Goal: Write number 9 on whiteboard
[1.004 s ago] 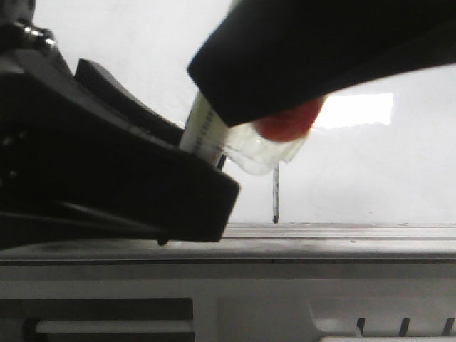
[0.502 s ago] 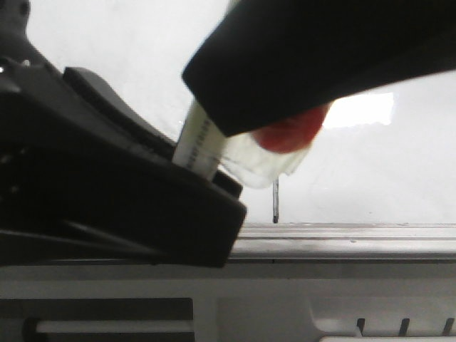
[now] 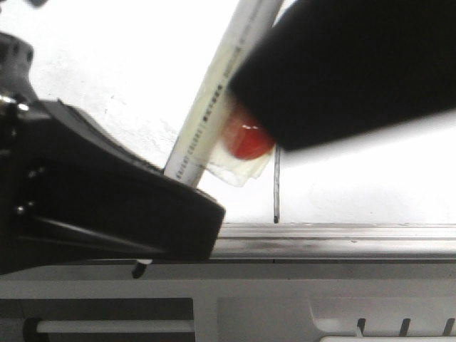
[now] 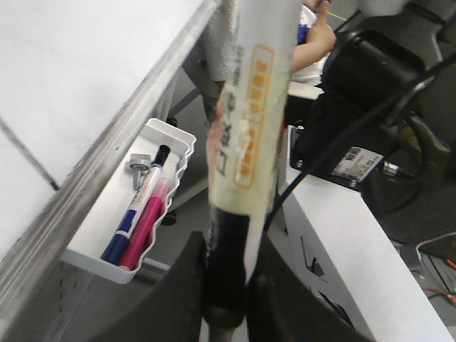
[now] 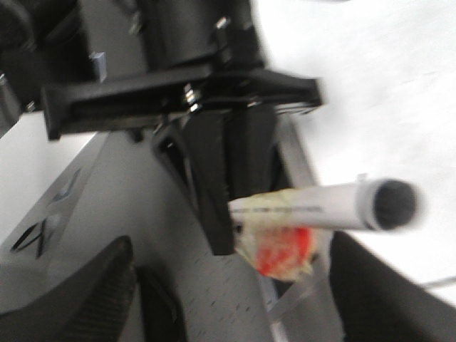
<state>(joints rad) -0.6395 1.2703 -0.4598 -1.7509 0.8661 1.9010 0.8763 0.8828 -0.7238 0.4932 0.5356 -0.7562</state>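
Note:
The whiteboard (image 3: 356,187) fills the back of the front view, with a grey ledge (image 3: 335,232) below it. The number 9 (image 3: 276,187) shows as a thin black vertical stroke ending just above the ledge; its top is hidden behind my right arm's dark bulk (image 3: 349,71). My left gripper (image 4: 228,285) is shut on a white marker (image 3: 214,100) that leans up to the right, off the board. A red blob in clear tape (image 3: 246,141) sticks to the marker. My right gripper (image 5: 242,299) is open and empty, just short of the marker (image 5: 313,206).
A white tray (image 4: 107,231) hangs under the ledge and holds a blue marker (image 4: 135,214) and a pink marker (image 4: 146,224). A dark robot base with cables (image 4: 370,92) and a white bench edge (image 4: 349,249) lie beside the board.
My right arm has moved to the right and slightly down, uncovering more of the marker and the stroke. My left gripper has shifted slightly down and left, and the marker now leans a little more to the right.

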